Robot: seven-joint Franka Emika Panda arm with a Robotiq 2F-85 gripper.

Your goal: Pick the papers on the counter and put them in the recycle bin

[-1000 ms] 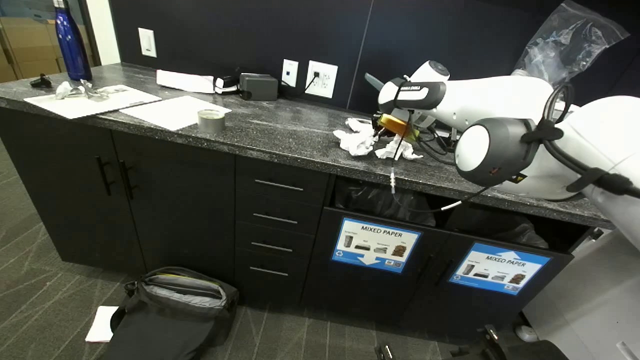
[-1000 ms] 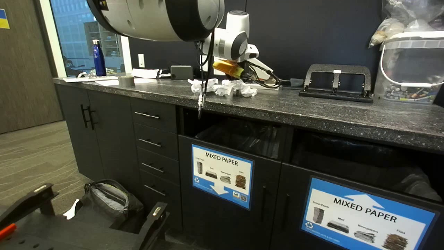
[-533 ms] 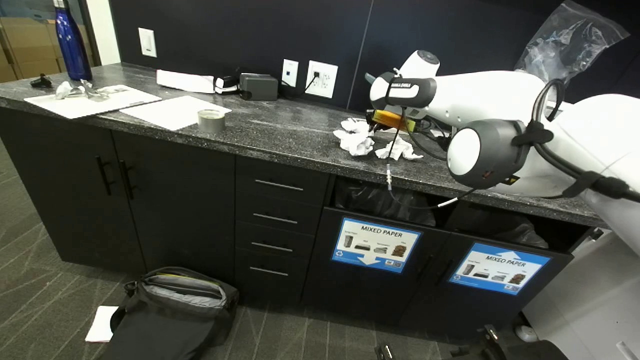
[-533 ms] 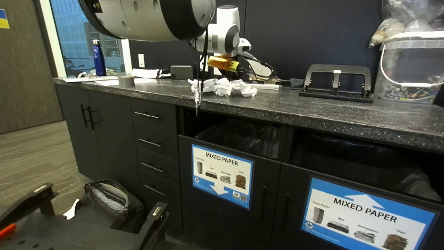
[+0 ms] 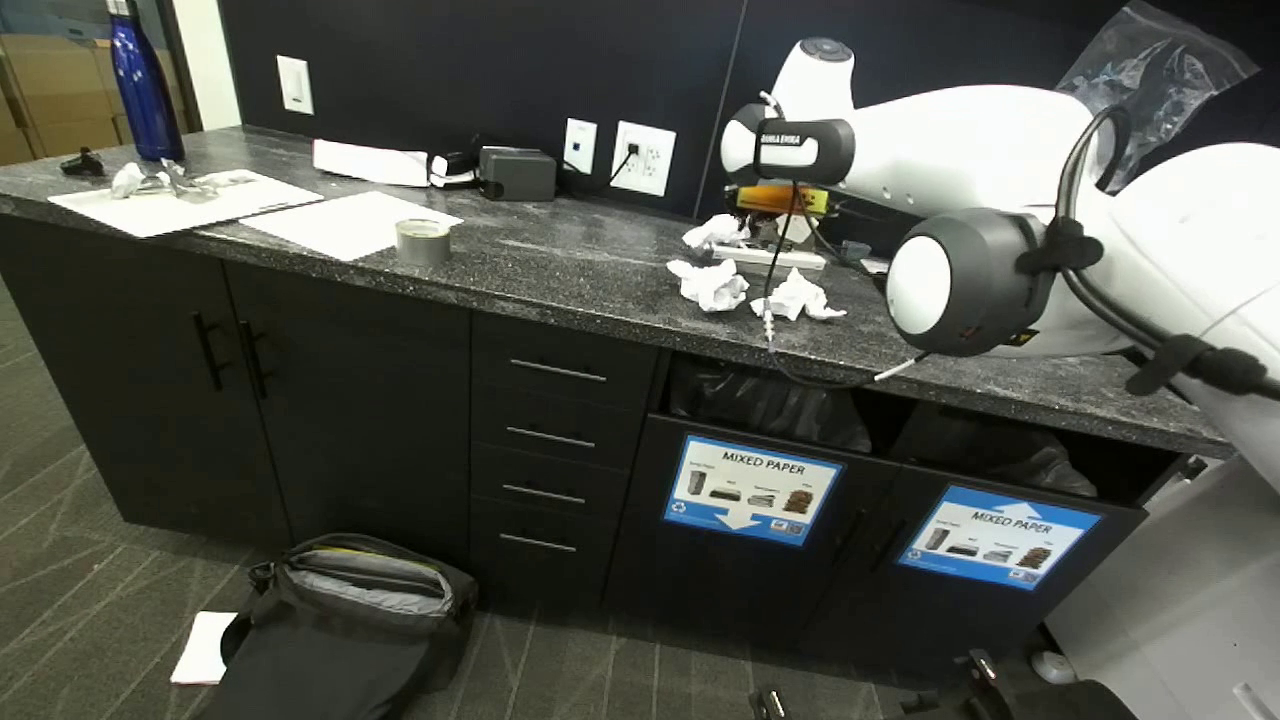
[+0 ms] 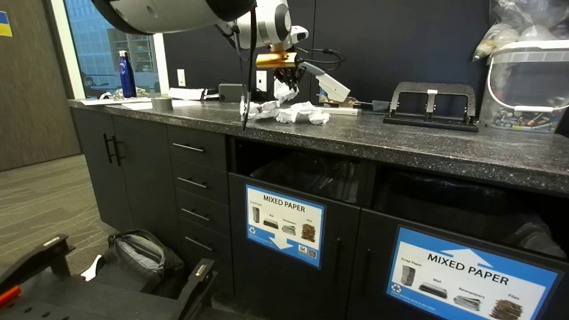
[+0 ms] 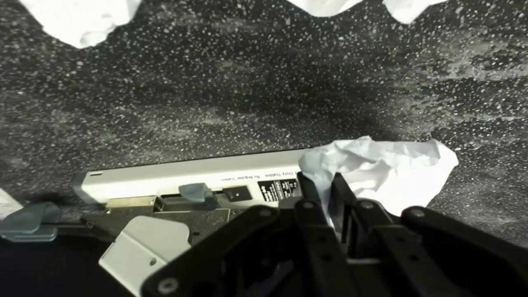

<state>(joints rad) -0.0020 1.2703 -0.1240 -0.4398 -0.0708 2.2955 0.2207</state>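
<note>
Dark panelling [image 5: 450, 70] backs a long, speckled stone-look counter [image 6: 400, 138] over black cabinets [image 5: 160, 400] and drawers [image 5: 545, 420]. At its far end stand a blue bottle [image 6: 127, 75] and flat white sheets [image 5: 350, 222], with a roll of grey tape [image 5: 422, 243] in front of them; a folded white card [image 5: 370, 162] and a grey box [image 5: 517, 173] sit back towards the wall. Near the opposite end, a black three-hole punch [image 6: 429, 104] stands beside a clear plastic tub [image 6: 520, 84] with plastic bags [image 6: 529, 22] above it.

The gripper [image 7: 325, 185] pinches one crumpled white paper scrap [image 7: 396, 173] between its fingertips [image 7: 342, 189]. Crowding it is a heavy-duty stapler [image 7: 165, 175]: in the wrist view the scrap covers part of its base, though I cannot tell whether they touch. Other crumpled scraps [image 5: 710, 287] lie on the counter near its front edge, and a dangling cable [image 6: 246, 106] passes in front of some of them in both exterior views. Below that edge, gaps above two cabinet fronts, bearing MIXED PAPER signs [image 5: 753, 490], show dark bin liners [image 5: 800, 415]. On the carpet [image 5: 60, 580] a gaping dark bag [image 5: 350, 630] lies before the cabinets.
</note>
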